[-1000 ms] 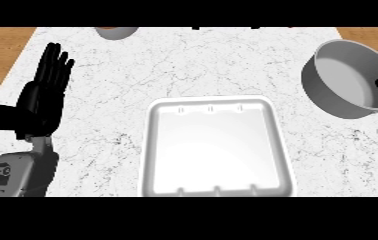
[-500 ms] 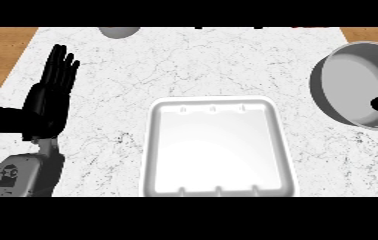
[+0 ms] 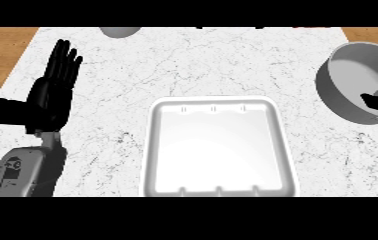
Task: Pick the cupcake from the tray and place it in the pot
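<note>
- The cupcake is not seen in the head view, so its place cannot be told.
- The white rectangular plastic tray [image 3: 221,154] is laid flat in the lower middle of the view, and only its bare white floor is shown.
- The round grey metal pot [image 3: 334,93] is set upright to the right of the tray and further back, apart from it and cut off by the view's right edge.
- A small black part of the right hand [image 3: 369,100] is seen at the pot's near wall; whether that hand is open or closed cannot be told.
- The black left hand [image 3: 52,91] is held well left of the tray, fingers straight and pointing up, nothing grasped, above its grey forearm [image 3: 26,171].
- A round grey object [image 3: 120,31] is cut off at the far edge, behind and left of the tray.
- All is borne on the white marbled counter [image 3: 148,79].
</note>
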Controlling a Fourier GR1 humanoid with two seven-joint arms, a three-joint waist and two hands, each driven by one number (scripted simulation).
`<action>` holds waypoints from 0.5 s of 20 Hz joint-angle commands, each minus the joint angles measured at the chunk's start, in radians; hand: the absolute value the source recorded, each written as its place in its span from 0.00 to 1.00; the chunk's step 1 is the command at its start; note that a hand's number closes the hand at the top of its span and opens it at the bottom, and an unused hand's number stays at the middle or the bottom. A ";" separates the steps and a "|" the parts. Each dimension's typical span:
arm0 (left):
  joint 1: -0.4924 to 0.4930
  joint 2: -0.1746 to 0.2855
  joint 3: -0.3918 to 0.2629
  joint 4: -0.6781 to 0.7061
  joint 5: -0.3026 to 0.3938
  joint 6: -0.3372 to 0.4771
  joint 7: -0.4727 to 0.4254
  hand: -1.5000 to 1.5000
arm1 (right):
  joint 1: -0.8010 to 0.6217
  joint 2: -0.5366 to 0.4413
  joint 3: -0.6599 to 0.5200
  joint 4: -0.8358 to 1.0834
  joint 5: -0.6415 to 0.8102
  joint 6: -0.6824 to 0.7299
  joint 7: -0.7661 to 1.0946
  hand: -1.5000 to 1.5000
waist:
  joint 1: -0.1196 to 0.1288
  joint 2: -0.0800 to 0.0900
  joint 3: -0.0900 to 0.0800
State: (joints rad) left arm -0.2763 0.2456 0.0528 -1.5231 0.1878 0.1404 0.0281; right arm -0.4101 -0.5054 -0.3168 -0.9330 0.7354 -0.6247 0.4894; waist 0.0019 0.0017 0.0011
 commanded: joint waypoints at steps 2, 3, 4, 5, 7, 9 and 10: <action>-0.012 0.013 0.028 0.032 0.021 -0.034 -0.012 0.50 | -0.018 0.027 -0.074 -0.048 -0.112 -0.103 -0.109 0.00 | -0.004 0.000 0.000; -0.011 0.010 0.030 0.050 0.009 -0.024 -0.020 0.50 | 0.038 0.078 -0.082 -0.104 -0.129 -0.155 -0.113 0.00 | -0.012 -0.002 -0.001; -0.010 -0.027 -0.004 0.003 -0.024 0.032 0.008 0.50 | 0.036 0.045 -0.113 -0.117 -0.165 -0.131 -0.113 0.00 | -0.011 -0.004 0.000; -0.020 -0.020 -0.009 -0.030 -0.022 0.039 0.061 0.50 | 0.027 0.039 -0.125 -0.150 -0.185 -0.117 -0.092 0.00 | -0.010 -0.006 0.000; 0.019 -0.017 0.002 -0.037 -0.008 0.009 0.010 0.50 | 0.067 0.094 -0.155 -0.203 -0.219 -0.208 -0.129 0.00 | -0.011 -0.006 -0.001; -0.004 -0.034 -0.015 -0.010 -0.048 0.045 0.017 0.50 | 0.084 0.071 -0.190 -0.268 -0.306 -0.164 -0.168 0.00 | -0.017 -0.005 0.000; -0.042 -0.016 0.003 -0.030 -0.031 0.043 0.070 0.50 | 0.161 0.085 -0.199 -0.304 -0.321 -0.177 -0.208 0.00 | -0.017 -0.005 0.000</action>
State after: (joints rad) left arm -0.2814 0.2338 0.0547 -1.5433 0.1700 0.1591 0.0574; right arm -0.3340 -0.4391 -0.4634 -1.1361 0.5082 -0.7758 0.3529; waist -0.0094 -0.0028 0.0004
